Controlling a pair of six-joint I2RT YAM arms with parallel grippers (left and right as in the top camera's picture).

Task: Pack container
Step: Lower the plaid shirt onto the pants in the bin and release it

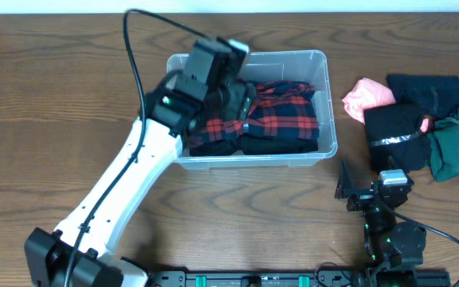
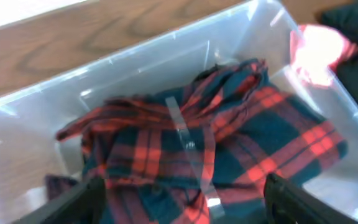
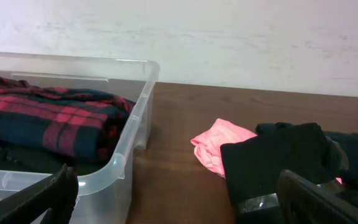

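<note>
The clear plastic container [image 1: 325, 119] stands at the table's middle and holds a folded red and dark plaid garment [image 1: 289, 112] over dark clothes. My left gripper [image 1: 233, 92] hangs over the container's left half, open and empty, its fingers spread well above the plaid garment [image 2: 229, 143] inside the container [image 2: 36, 106]. My right gripper [image 1: 357, 187] rests low near the front right, open and empty. It looks past the container's corner [image 3: 126, 149] at the pink cloth [image 3: 219, 146] and black garment [image 3: 278, 162].
A pile of clothes lies right of the container: a pink cloth [image 1: 366, 96], black garments [image 1: 397, 127] and a dark green one [image 1: 457, 147]. A black cable [image 1: 134, 64] arcs over the left arm.
</note>
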